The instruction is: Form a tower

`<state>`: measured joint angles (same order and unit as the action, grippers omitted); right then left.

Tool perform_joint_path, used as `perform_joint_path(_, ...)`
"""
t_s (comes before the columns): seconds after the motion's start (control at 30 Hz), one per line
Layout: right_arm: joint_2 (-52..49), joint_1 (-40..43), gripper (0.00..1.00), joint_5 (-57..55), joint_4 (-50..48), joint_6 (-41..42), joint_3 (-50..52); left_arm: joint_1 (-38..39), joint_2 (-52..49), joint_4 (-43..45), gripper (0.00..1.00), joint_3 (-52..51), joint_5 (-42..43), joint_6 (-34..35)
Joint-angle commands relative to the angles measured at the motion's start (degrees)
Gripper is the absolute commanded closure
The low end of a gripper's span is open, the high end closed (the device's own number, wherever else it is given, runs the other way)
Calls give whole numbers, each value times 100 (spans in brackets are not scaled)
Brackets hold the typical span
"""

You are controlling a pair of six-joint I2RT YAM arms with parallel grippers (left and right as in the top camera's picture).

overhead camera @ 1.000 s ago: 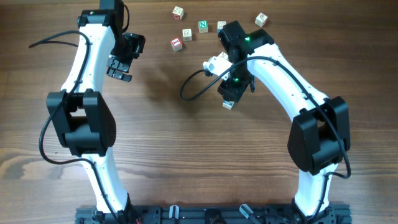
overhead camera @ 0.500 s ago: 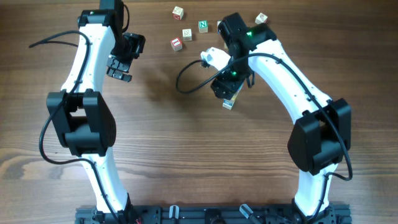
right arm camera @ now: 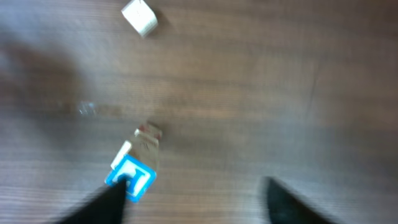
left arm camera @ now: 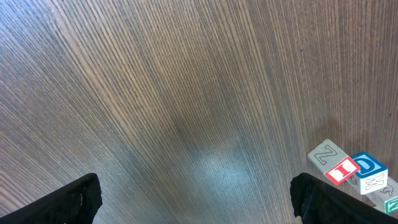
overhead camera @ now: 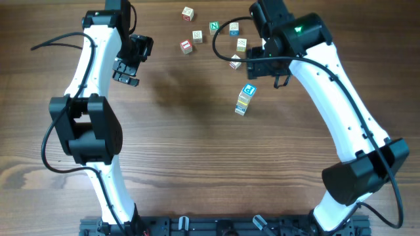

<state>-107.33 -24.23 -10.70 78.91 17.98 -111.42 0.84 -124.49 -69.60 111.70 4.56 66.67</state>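
Note:
The tower (overhead camera: pixel 245 99) is a narrow, slightly leaning stack of pale letter cubes near the table's middle, topped by a blue-faced cube (overhead camera: pixel 249 90). My right gripper (overhead camera: pixel 268 67) hovers behind it and to the right, apart from it. In the blurred right wrist view the blue-faced cube (right arm camera: pixel 130 176) lies beside the left fingertip (right arm camera: pixel 102 205). The right gripper (right arm camera: pixel 196 208) is open with only bare wood in its gap. My left gripper (overhead camera: pixel 126 71) hangs open at the far left over bare wood, and shows nothing between its tips in its own view (left arm camera: pixel 199 202).
Several loose letter cubes lie at the back: a red-faced one (overhead camera: pixel 186 46), a green N (overhead camera: pixel 214 27), and one (overhead camera: pixel 235 62) close to the right gripper. The left wrist view shows a cluster of cubes (left arm camera: pixel 343 168) at its right edge.
The right arm has lifted off the tower and swung back and to the right. The stack now stands uncovered with its blue-faced cube on top. The left arm has not moved.

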Motion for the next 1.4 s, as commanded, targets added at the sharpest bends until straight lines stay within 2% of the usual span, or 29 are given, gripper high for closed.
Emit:
perform_joint_path(0.0,17,31,91,2,505,1812,260,-22,170,-2,0,-26,-57,-68)
perform_joint_path(0.03,17,70,96,0,732,2518,328,-22,170,-2,0,-26,-57,-68)
perform_joint_path(0.1,17,186,96,7,1193,3733,413,-22,170,-2,0,-26,-55,-68)
perform_joint_path(0.17,17,208,96,68,1325,4146,413,-22,170,-4,0,-26,-57,-68)
perform_joint_path(0.3,13,190,96,525,1176,3923,527,-22,170,-2,0,-26,-57,-68)
perform_joint_path(0.43,-31,240,96,962,577,4157,1080,-22,170,-2,0,-26,-55,-68)
perform_joint_path(0.7,-166,240,96,1088,-201,4223,1502,-22,170,-2,0,-26,-57,-68)
perform_joint_path(1.37,-420,240,96,1598,-581,4197,1513,-22,170,-2,0,-26,-55,-68)
